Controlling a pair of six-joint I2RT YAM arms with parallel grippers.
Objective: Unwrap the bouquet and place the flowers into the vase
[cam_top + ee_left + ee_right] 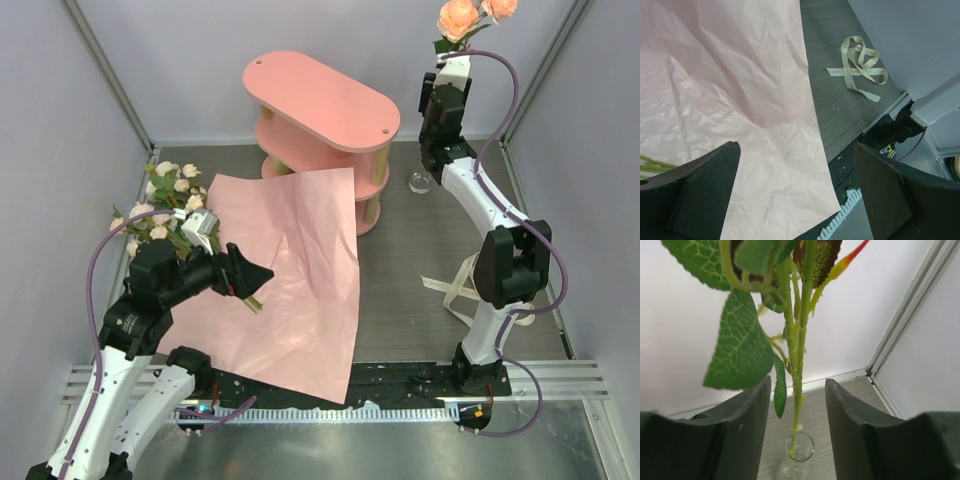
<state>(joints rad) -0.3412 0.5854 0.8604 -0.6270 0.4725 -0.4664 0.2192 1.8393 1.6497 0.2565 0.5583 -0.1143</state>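
The bouquet's pink paper (290,260) (730,90) lies spread flat on the table. Several cream and pink flowers (165,205) lie at its left edge, their stem ends (655,165) on the paper. My left gripper (250,275) (795,150) hovers open over the paper beside those stems, holding nothing. My right gripper (450,55) (797,382) is raised high at the back right. Peach roses (460,18) stand above it. Their green stems (797,340) run down between its parted jaws without touching them, into the neck of the clear glass vase (799,452) (421,182).
A pink three-tier oval shelf (320,100) stands at the back centre, close left of the vase. A cream ribbon (455,285) (857,62) lies loose on the table by the right arm. Walls close in on the left, back and right.
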